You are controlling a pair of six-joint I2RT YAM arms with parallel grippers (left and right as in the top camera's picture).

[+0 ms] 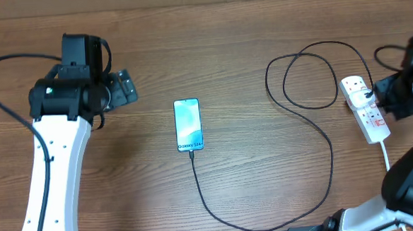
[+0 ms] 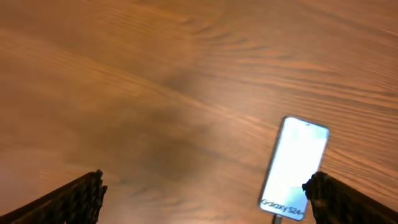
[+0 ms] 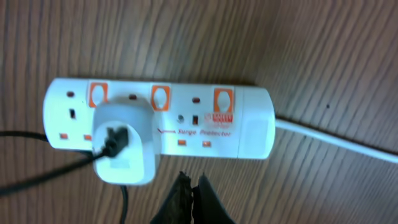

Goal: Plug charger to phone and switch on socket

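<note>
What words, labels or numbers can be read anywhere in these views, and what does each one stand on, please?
"Galaxy S24+": on the phone, at the end of its screen where the cable goes in.
"Surge Protector": in red on the face of the white power strip, seen in the right wrist view.
The small red label on the strip, just above that text: too blurred to read.

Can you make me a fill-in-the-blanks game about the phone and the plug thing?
The phone lies on a table made of ____. The black cable in its bottom end comes from a ____ adapter on the power strip. The left tool is open; the right tool, beside the power strip, is ____.
Missing words: wood; white; shut.
</note>
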